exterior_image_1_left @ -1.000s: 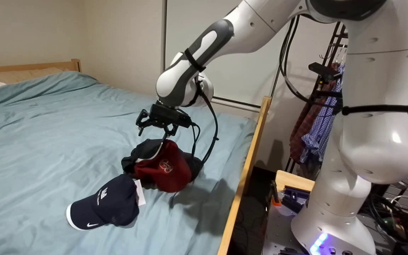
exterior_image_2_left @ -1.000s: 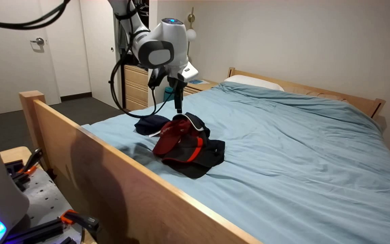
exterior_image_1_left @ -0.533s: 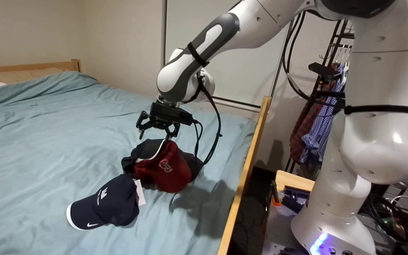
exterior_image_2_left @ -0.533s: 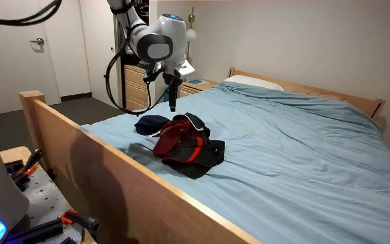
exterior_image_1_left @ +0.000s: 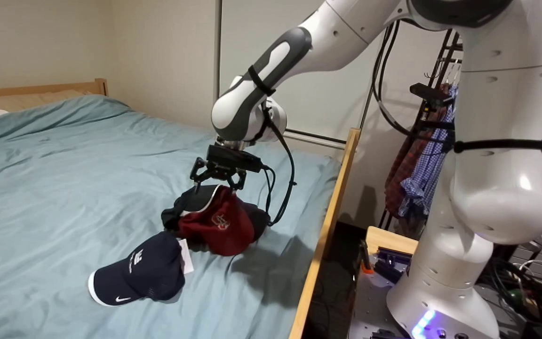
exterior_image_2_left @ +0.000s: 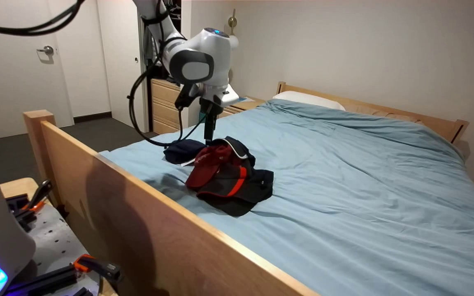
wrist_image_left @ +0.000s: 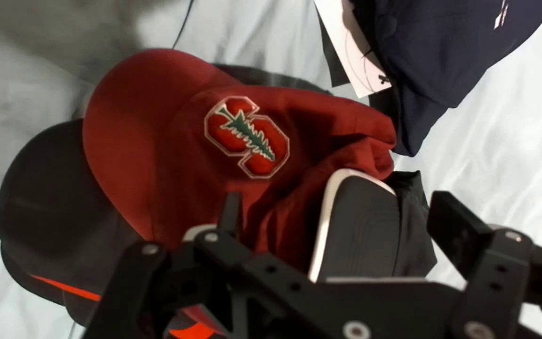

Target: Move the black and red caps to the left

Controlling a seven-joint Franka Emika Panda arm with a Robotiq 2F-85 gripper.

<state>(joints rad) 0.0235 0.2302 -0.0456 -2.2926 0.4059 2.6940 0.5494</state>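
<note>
"Hanging just above the pile of caps point(exterior_image_1_left: 214, 230), the gripper point(wrist_image_left: 336, 202) stands with its two fingers spread wide apart."

"Does it touch them?"

"From these angles I can't say whether either fingertip meets the fabric. In the wrist view, though, the white-edged brim of a dark cap point(wrist_image_left: 365, 230) shows between the fingers."

"And the red cap point(wrist_image_left: 130, 127)?"

"It touches that dark one, with one finger over it in the wrist view and its tree badge facing the camera. Its brim overlaps a black cap with a red stripe point(exterior_image_2_left: 220, 183)."

"So where does the whole pile sit?"

"On the blue sheet point(exterior_image_2_left: 364, 185), near the wooden footboard point(exterior_image_2_left: 179, 238), in both exterior views."

"And the navy cap point(exterior_image_1_left: 153, 268)?"

"Just beside the pile, with a white tag point(exterior_image_1_left: 186, 258) at its edge, on the side toward the red cap."
</note>
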